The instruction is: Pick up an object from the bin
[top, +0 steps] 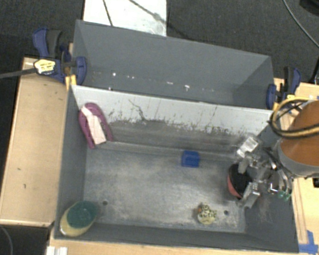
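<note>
We cannot tell whether the gripper point(248, 178) is released or clenched; its metal parts crowd together low at the right end of the bin point(140, 188). It hangs right against a round black thing with a red edge point(234, 181), which lies on the floor by the right wall. We cannot tell whether this thing is grasped or only touched, as the gripper covers its right side. Behind the gripper we see the arm's orange cover point(309, 141) and looped cables, reaching in over the right rim.

Just in front of the gripper, toward the near wall, lies a small crumpled yellowish-white lump point(206, 214). To the left, near the back slope, sits a small blue block point(190, 159), apart from everything else. Well away, a pink and purple piece point(93, 124) leans in the back left corner, and a round green and yellow sponge point(80, 217) rests in the front left corner.
</note>
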